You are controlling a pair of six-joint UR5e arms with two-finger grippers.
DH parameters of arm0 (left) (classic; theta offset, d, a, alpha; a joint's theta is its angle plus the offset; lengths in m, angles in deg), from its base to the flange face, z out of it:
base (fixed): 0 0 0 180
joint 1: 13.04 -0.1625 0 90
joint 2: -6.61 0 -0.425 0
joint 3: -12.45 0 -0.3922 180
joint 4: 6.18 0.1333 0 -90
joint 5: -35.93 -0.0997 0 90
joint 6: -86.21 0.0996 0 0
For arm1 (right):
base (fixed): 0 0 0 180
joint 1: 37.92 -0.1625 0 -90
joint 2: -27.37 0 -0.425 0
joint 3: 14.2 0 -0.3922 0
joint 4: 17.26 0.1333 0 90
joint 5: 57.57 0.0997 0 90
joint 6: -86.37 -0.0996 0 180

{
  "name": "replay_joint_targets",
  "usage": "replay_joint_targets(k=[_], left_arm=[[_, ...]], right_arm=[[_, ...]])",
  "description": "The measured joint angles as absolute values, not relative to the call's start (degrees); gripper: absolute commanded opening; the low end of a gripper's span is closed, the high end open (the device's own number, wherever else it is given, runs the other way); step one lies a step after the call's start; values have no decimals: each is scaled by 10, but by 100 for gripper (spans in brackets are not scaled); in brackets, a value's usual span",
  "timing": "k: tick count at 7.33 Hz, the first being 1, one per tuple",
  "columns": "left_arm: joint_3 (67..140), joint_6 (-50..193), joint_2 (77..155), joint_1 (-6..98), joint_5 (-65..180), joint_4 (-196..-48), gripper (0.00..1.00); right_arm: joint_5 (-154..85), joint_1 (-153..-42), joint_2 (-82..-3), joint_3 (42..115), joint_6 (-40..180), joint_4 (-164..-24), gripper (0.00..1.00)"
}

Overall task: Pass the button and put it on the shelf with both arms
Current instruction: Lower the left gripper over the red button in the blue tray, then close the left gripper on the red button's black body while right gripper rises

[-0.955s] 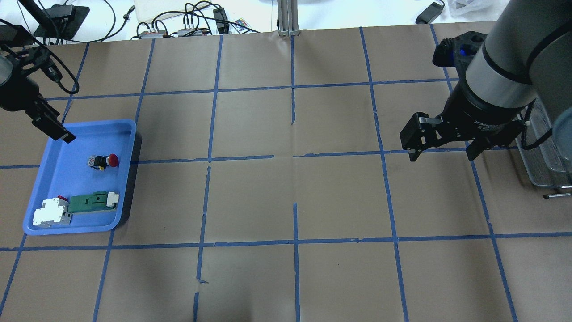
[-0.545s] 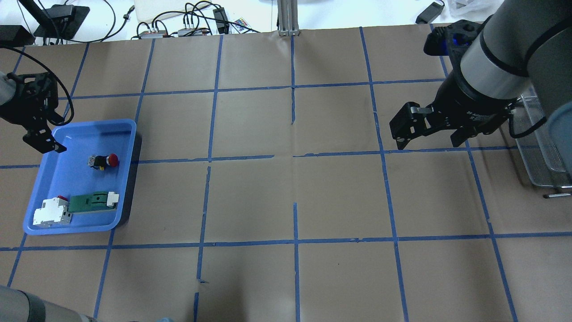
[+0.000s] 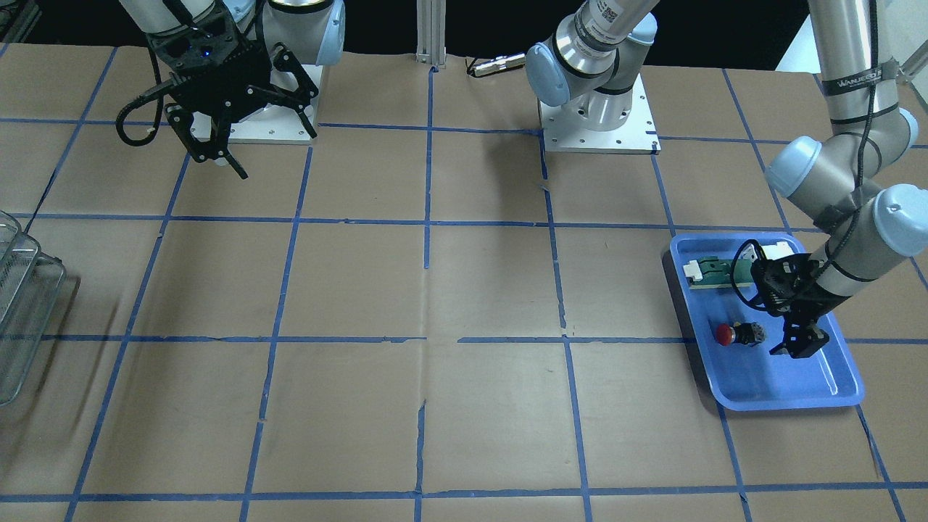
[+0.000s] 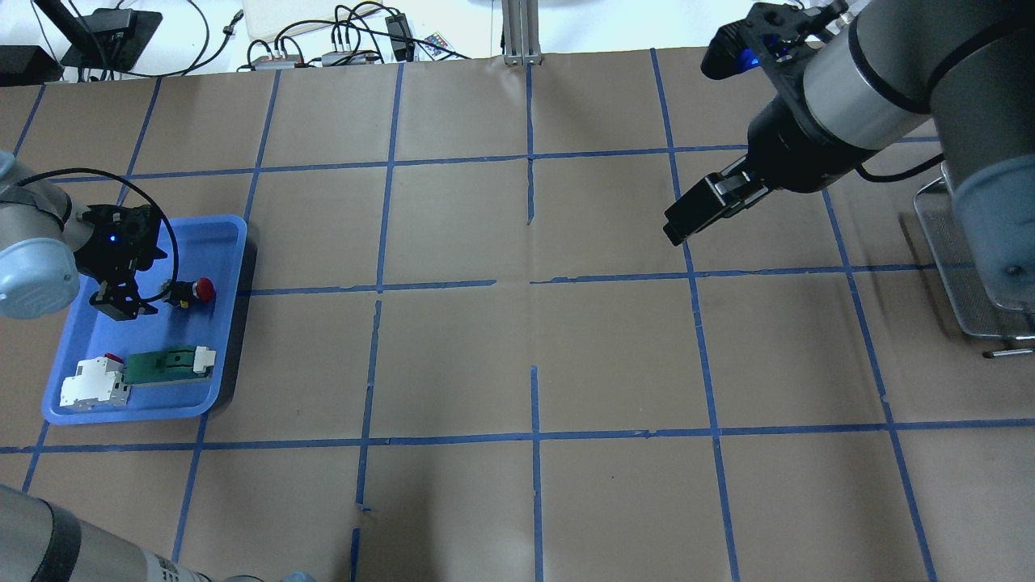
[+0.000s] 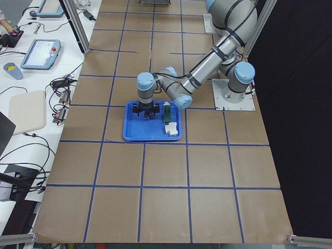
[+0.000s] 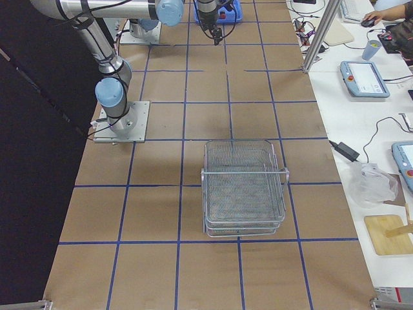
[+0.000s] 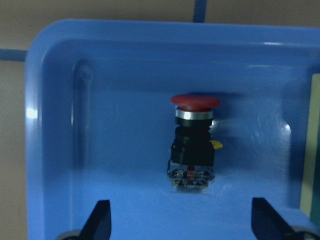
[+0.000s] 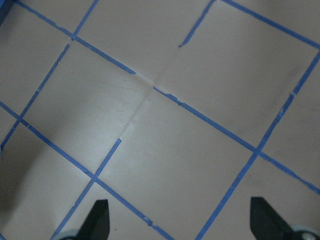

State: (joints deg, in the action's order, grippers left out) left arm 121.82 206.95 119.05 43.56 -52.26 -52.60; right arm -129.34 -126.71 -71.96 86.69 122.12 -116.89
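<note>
The button point(image 4: 196, 291), with its red cap, black body and clear rear block, lies on its side in the blue tray point(image 4: 234, 234). It also shows in the front view point(image 3: 738, 333) and close up in the left wrist view point(image 7: 192, 145). My left gripper point(image 4: 139, 297) is open and low over the tray, just beside the button's rear end, with its fingertips point(image 7: 100, 220) on either side of it and not touching. It also shows in the front view point(image 3: 790, 330). My right gripper point(image 4: 687, 217) is open and empty above bare table point(image 8: 181, 225), far from the tray.
A green-and-white flat block point(image 4: 168, 364) and a white boxy module point(image 4: 93, 384) lie at the tray's near end. A wire mesh shelf basket point(image 6: 244, 187) stands at the table's right end point(image 4: 970, 267). Cables and devices lie beyond the far edge.
My left gripper has moved in over the tray and down next to the button. My right arm has swung left, away from the wire basket, and turned.
</note>
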Motion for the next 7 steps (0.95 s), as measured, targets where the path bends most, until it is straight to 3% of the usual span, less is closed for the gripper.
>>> replay_joint_targets(k=[2, 3, 4, 5, 6, 7], left_arm=[[1221, 2074, 1201, 436, -521, -520, 98], [1218, 2075, 1206, 435, -521, -520, 89], [1214, 2075, 1211, 435, -522, -520, 68], [1211, 2075, 1215, 435, -523, -520, 31], [1209, 2076, 1218, 435, -525, -520, 4], [1208, 2076, 1218, 435, -526, -520, 0]], right_arm=[[-1226, -1242, -708, 867, 1333, -1188, 100], [-1206, -1221, -705, 867, 1397, -1186, 99], [-1184, -1201, -704, 868, 1456, -1182, 100], [-1156, -1187, -704, 869, 1493, -1177, 99], [-1134, -1179, -704, 871, 1516, -1167, 100], [-1117, -1176, -703, 875, 1538, -1157, 100]])
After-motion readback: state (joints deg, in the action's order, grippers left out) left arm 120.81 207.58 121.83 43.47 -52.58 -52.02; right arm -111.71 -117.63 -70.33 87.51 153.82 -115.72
